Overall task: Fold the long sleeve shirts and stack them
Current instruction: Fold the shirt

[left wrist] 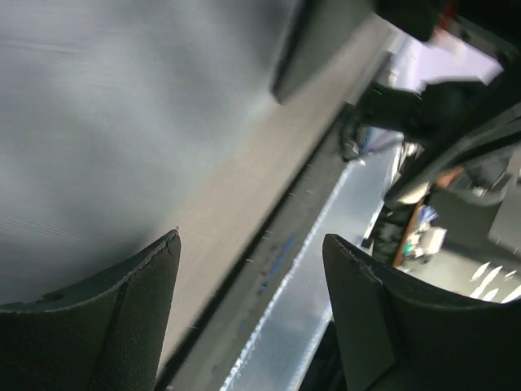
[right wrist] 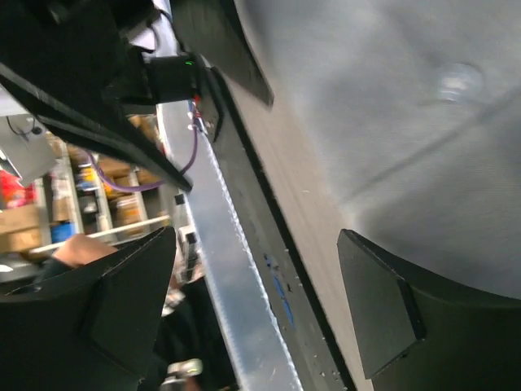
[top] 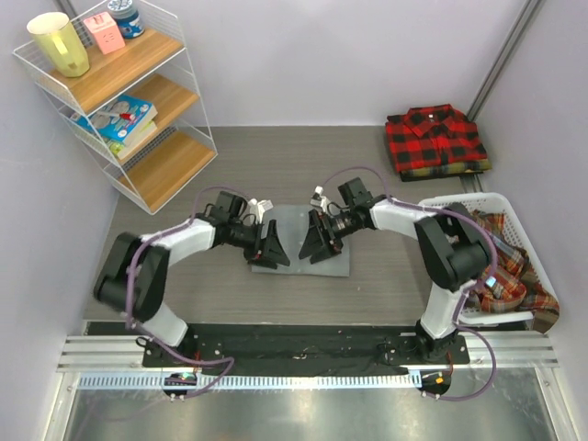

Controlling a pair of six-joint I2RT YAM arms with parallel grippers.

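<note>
Grey shirt (top: pixel 292 225), folded at frame centre, partly hidden under both grippers; wrist views blurred. Left gripper (top: pixel 269 248) and right gripper (top: pixel 317 241): fingers wide apart, holding nothing; tip contact with cloth unclear. Red-and-black checked shirt (top: pixel 434 138) lies folded, upper right.

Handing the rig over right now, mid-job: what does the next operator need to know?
Left gripper: open, empty, low over the grey shirt.
Right gripper: open, empty, over the same shirt.
Grey shirt: mid-table, looks folded into a compact rectangle.
Done: red checked shirt lies folded on the stack at the far right, another folded piece under it.
Left: put the grey shirt on the stack; fold the plaid shirts heaped in the basket.
</note>
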